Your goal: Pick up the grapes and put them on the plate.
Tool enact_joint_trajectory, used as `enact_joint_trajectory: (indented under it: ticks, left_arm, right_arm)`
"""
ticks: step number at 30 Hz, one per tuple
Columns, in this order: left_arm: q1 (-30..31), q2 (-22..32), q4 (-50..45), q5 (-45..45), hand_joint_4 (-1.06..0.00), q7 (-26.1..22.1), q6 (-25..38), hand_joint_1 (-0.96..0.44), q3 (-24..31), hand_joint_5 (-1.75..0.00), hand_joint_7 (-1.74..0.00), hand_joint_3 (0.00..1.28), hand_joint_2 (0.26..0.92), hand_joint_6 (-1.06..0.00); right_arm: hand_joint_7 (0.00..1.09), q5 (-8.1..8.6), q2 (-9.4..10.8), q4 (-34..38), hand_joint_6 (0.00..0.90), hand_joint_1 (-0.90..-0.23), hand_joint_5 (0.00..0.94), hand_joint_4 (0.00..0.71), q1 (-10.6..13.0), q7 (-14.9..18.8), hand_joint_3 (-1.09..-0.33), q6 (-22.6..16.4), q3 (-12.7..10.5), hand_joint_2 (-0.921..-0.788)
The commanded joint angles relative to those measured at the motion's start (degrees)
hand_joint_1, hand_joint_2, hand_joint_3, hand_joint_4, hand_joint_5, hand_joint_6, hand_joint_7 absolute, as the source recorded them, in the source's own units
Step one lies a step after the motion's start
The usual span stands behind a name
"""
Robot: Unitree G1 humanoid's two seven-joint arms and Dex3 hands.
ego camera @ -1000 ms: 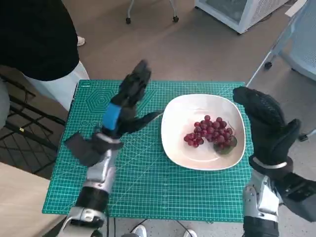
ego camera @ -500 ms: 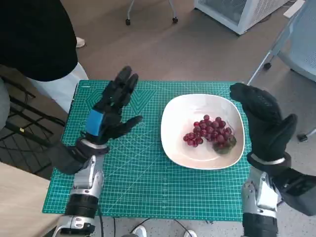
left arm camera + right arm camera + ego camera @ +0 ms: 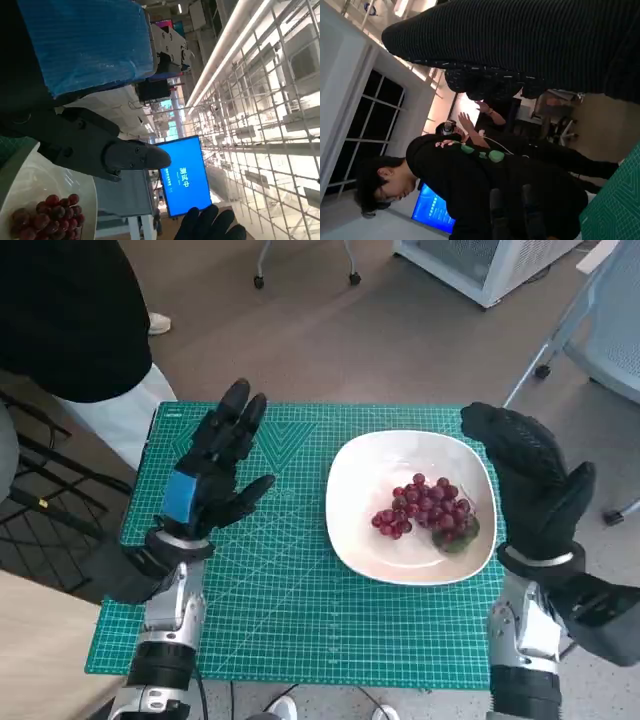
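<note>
Now left hand [image 3: 215, 465] drawn back toward the worktop's left edge, fingers spread and empty, right hand [image 3: 530, 485] likewise spread wide at the right edge, grapes [image 3: 424, 507] unmoved on plate [image 3: 370, 540].

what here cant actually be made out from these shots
- What the dark greenish thing beside the grapes on the plate is: head view, too small and partly covered by them.
- The right hand fingers: right wrist view shows only the glove's back as a dark band.
- Most of the plate and grapes in the left wrist view: cut off by the edge, behind the left hand.
</note>
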Motion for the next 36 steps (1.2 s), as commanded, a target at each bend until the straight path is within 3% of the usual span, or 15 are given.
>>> enact_joint_trajectory:
  ticks: [1, 36]
  left_arm:
    - [1.01, 0.04, -0.93, -0.49, -0.23, 0.03, -0.27, -0.35, 0.34, -0.01, -0.02, 0.3, 0.921, -0.3]
    - [3.14, 0.69, -1.51, -1.21, -0.26, -2.04, -0.37, -0.33, 0.2, 0.0, -0.02, 0.3, 0.921, -0.33]
  right_arm:
    - [0.38, -0.41, -0.3, 0.64, 0.068, -0.503, 0.0, 0.252, 0.14, 0.52, -0.573, 0.51, 0.3, -0.921]
    - [0.41, 0.23, -0.54, -0.9, 0.05, -0.502, 0.001, 0.249, 0.51, 0.68, -0.579, 2.21, 0.15, -0.921]
